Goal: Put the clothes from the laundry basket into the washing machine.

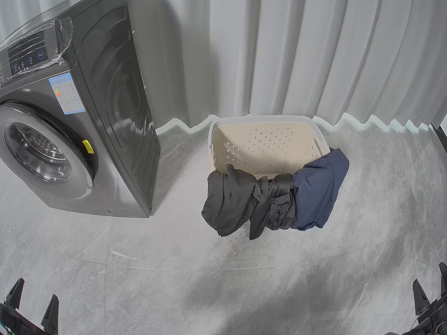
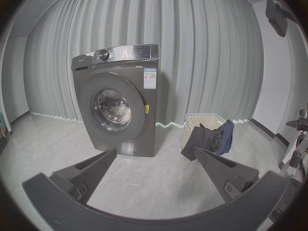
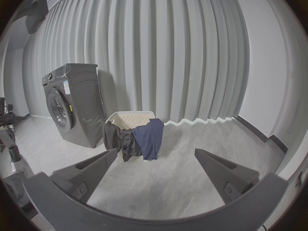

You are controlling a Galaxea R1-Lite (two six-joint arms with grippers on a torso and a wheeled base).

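Clothes (image 1: 267,201) hang over the near rim of the laundry basket (image 1: 265,140), spilling down its front wall to the floor (image 1: 186,275). A dark grey garment (image 1: 230,201) lies on the left and a navy garment (image 1: 321,191) on the right; the two touch and bunch together in the middle. The cream basket, pierced with small holes, stands near the back edge of the floor, a little in front of a pale pleated curtain (image 1: 298,47). To its left, standing apart from it, is the grey washing machine (image 1: 116,117), its round glass door shut. The left gripper (image 1: 36,291) hangs over the near left of the floor, fingers spread wide and holding nothing. The right gripper (image 1: 429,275) hangs over the near right, likewise spread and empty. Both are well apart from the basket.
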